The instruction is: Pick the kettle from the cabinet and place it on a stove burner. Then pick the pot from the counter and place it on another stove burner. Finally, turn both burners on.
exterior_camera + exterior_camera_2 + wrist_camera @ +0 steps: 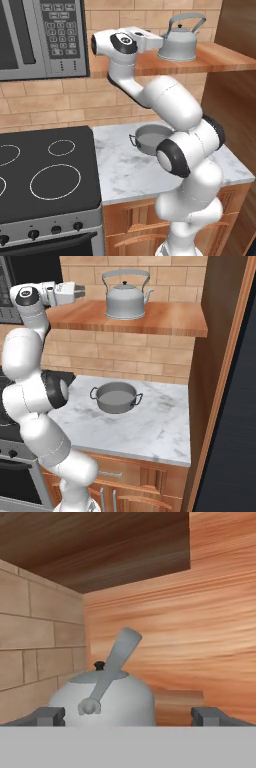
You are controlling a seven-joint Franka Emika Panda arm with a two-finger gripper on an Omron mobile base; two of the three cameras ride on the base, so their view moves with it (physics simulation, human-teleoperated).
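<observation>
Kettle (100, 697) spout faces away from open claw (128, 716)

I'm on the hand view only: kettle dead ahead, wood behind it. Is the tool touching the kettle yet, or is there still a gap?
Observer: A gap. In the right base view the tool is level with the kettle, stopped short of it, above the shelf's left end.
Operator: Where's the pot?
Observer: The pot sits on the marble counter directly below the shelf, upright and empty.
Operator: And the stove?
Observer: In the left base view the cooktop lies left of the counter, with nothing on the burners that show.
</observation>
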